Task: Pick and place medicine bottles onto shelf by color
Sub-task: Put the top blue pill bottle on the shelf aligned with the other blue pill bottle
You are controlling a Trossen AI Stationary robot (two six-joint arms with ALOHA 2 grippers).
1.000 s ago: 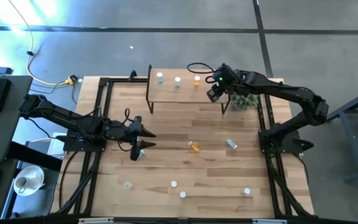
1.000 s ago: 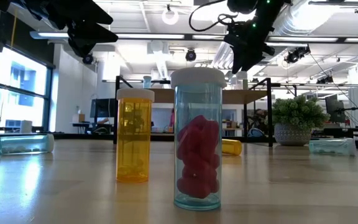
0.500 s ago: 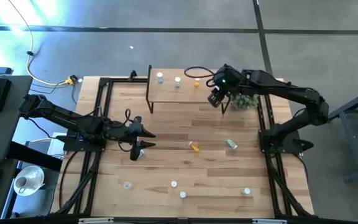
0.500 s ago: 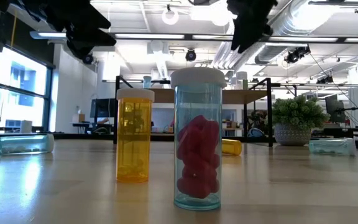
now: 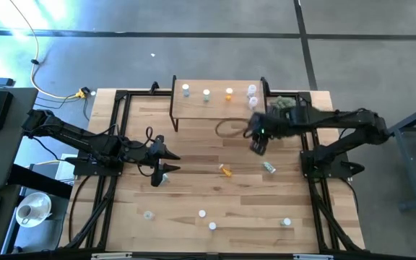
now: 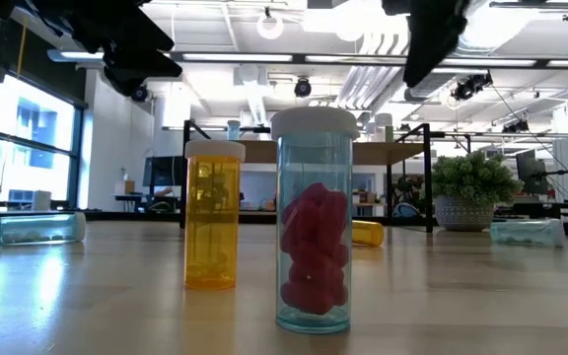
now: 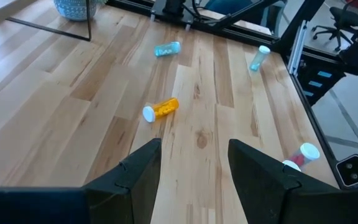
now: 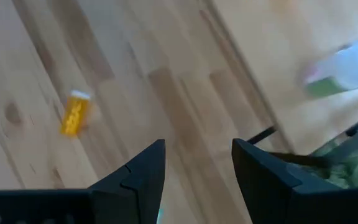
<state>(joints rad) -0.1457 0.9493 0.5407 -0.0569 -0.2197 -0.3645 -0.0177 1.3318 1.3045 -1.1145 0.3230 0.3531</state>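
Observation:
The shelf stands at the table's far middle and carries several upright medicine bottles, among them an orange one and two at its right end. One green bottle on the shelf shows blurred in the right wrist view. My right gripper hangs open and empty above the table, nearer than the shelf. An orange bottle and a light blue bottle lie on their sides in the table's middle. My left gripper is open and empty at the left, beside a white-capped bottle.
A green plant in a pot stands to the right of the shelf. More bottles stand near the front edge. In the low view an orange bottle and a clear one holding red pills stand close to the camera.
My right gripper has swung from over the shelf's right end toward the table's near edge, out over the open table, rolling as it went; it stays open. The bottles at the shelf's right end, covered by the arm before, now show.

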